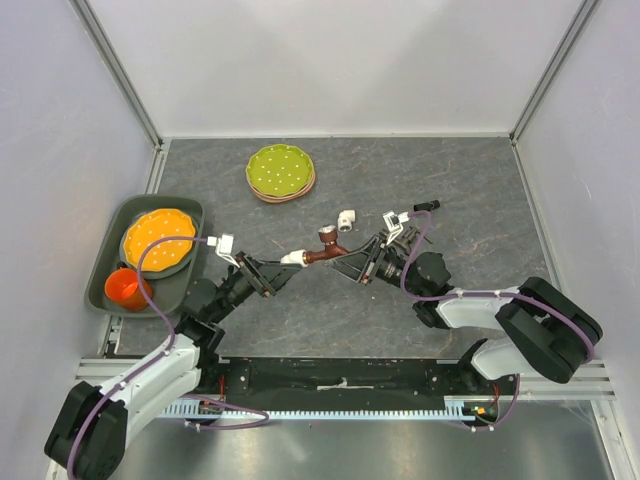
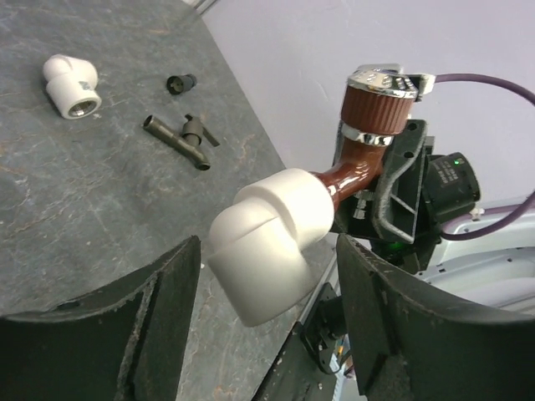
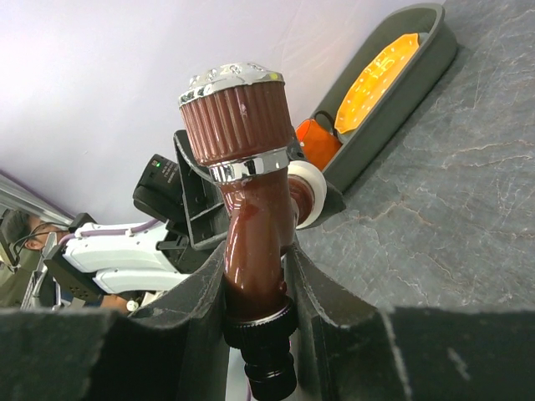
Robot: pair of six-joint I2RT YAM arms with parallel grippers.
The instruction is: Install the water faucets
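Observation:
My right gripper (image 1: pixel 352 265) (image 3: pixel 259 301) is shut on the body of the reddish-brown faucet (image 1: pixel 324 250) (image 3: pixel 251 209), held above the table with its ribbed top handle up. A white elbow fitting (image 1: pixel 293 258) (image 2: pixel 267 242) sits on the faucet's end (image 2: pixel 355 171). My left gripper (image 1: pixel 268 277) (image 2: pixel 267 334) is open, its fingers either side of that elbow with small gaps. The dark grey faucet (image 2: pixel 180 140) lies on the table beyond; I cannot make it out in the top view.
A second white elbow (image 1: pixel 347 220) (image 2: pixel 71 85) and a short black cylinder (image 1: pixel 428 206) (image 2: pixel 180 83) lie on the table. A green plate stack (image 1: pixel 280 172) sits at the back. A grey tray (image 1: pixel 110 270) at left holds an orange plate (image 1: pixel 158 238) and orange cup (image 1: pixel 127 288).

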